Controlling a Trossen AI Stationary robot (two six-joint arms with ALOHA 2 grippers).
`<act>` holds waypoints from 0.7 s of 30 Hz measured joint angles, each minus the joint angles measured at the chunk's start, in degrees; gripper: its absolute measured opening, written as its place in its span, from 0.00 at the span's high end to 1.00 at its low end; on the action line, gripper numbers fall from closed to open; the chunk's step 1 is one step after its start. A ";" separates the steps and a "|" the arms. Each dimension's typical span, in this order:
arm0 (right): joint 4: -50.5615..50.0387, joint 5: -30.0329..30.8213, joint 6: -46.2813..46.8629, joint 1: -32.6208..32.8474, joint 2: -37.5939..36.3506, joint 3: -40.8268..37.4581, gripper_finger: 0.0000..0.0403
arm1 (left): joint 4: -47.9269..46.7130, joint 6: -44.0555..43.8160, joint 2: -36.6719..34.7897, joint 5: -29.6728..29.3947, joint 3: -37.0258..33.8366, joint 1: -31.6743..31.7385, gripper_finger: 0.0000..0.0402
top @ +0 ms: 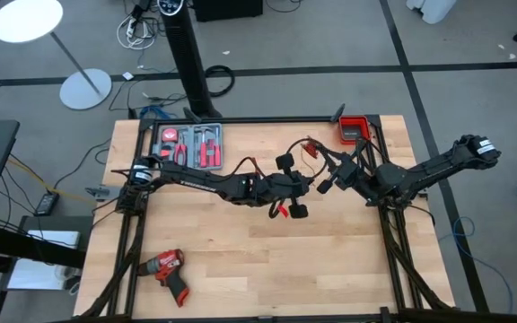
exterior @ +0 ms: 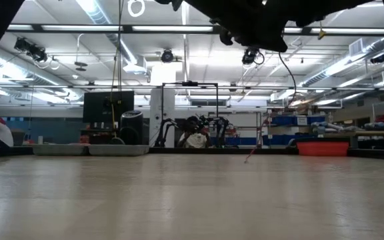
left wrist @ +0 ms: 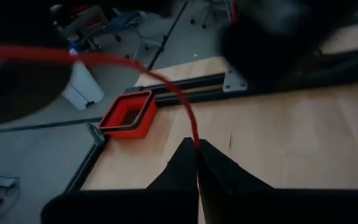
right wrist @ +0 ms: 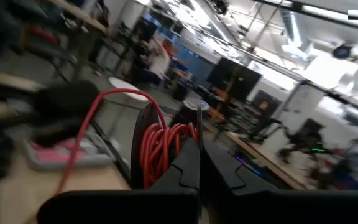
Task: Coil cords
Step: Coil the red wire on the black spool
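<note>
In the high view, both arms are seen meeting above the middle of the bench point(top: 240, 269). The left gripper point(top: 305, 184) is reached in from 9 o'clock, and the right gripper point(top: 323, 166) from 3 o'clock, the two held close together. The red wire point(top: 308, 146) is seen as a thin strand running from between them toward 12 o'clock. A tool tray point(top: 188, 144) is set at 11 o'clock, a red bin point(top: 352, 129) at 1 o'clock and a drill point(top: 167, 269) at 7 o'clock.

In the low view, the arms are shown dark overhead, and the red wire point(exterior: 257, 143) is hung down slanting toward the bench top. The red bin point(exterior: 323, 148) is seen at the far edge, toward 3 o'clock.

In the left wrist view, the left gripper point(left wrist: 197, 163) is shown with its fingers pressed together on the red wire point(left wrist: 188, 112), which is arched away across the picture. The red bin point(left wrist: 129, 115) is seen beyond it at the bench corner.

In the right wrist view, the right gripper point(right wrist: 199, 163) is shown clamped on a bundle of red wire point(right wrist: 163, 146) gathered in several loops, with one strand curved off from it. The black cable cannot be made out in any view.
</note>
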 joint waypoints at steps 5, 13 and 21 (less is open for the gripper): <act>-0.08 0.67 -9.77 -0.37 0.00 -0.01 1.00 | -0.11 6.00 0.01 -1.20 0.00 -1.33 1.00; 0.12 1.35 -19.88 -0.99 0.00 -0.01 1.00 | -3.55 15.58 -0.10 -1.43 4.36 -2.60 1.00; 1.50 0.84 -22.31 -0.80 0.00 0.07 1.00 | -10.17 25.17 0.01 4.48 7.87 -2.44 1.00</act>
